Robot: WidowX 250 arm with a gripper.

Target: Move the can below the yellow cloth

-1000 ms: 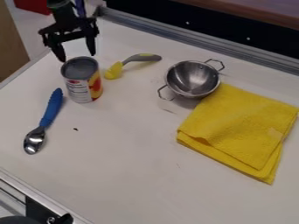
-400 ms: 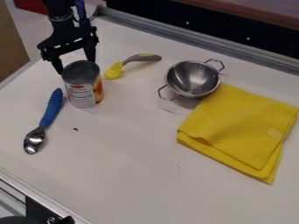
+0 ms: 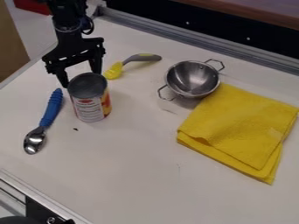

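Observation:
The gripper (image 3: pixel 81 78) is at the upper left, hanging right behind the can, its two fingers spread wide apart. Their tips come down at the can's back rim, and the right tip is partly hidden behind it. Upright on the white surface stands the can (image 3: pixel 91 103), with a grey top and a red, yellow and white label. The folded yellow cloth (image 3: pixel 239 127) lies flat on the right side, well away from the can.
A metal bowl with two handles (image 3: pixel 192 78) sits between the can and the cloth, touching the cloth's upper corner. Behind the can lies a yellow and grey utensil (image 3: pixel 116 70). A blue-handled spoon (image 3: pixel 51 109) is on the left. A metal rail (image 3: pixel 204 42) borders the back.
The can has slid toward the camera and slightly right, staying upright. The gripper has moved the same way, close behind it. The cloth, bowl, spoon and yellow utensil have stayed put.

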